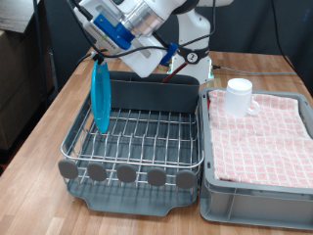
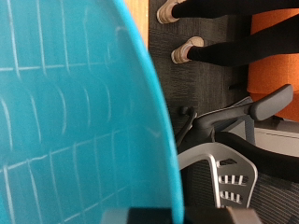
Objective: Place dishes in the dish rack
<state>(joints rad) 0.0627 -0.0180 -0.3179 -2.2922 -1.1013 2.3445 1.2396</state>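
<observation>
The gripper [image 1: 101, 57] pinches the plate [image 1: 100, 96] by its top edge, standing it on edge in the rack [image 1: 137, 137] directly below; the mug [image 1: 239, 95] waits well aside on the cloth [image 1: 269, 137], spoon unseen.

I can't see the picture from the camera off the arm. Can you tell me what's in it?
The robot's gripper holds a light-blue plate upright on its edge, at the left side of the silver wire dish rack. To the right, a white mug sits on a red-and-white checked cloth in a grey tub, all on a wooden table.
</observation>
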